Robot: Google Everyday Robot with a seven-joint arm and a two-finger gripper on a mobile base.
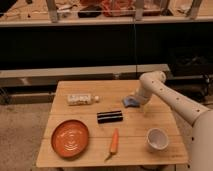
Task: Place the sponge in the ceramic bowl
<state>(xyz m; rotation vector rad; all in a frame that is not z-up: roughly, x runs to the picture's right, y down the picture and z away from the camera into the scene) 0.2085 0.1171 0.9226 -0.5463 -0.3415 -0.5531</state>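
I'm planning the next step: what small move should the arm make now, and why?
Probably take hold of the sponge: the gripper is right at it, the sponge lies on the table, and the white ceramic bowl near the front right corner holds nothing yet.

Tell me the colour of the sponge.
Light blue: the sponge shows best in the camera view, with the gripper right by it.
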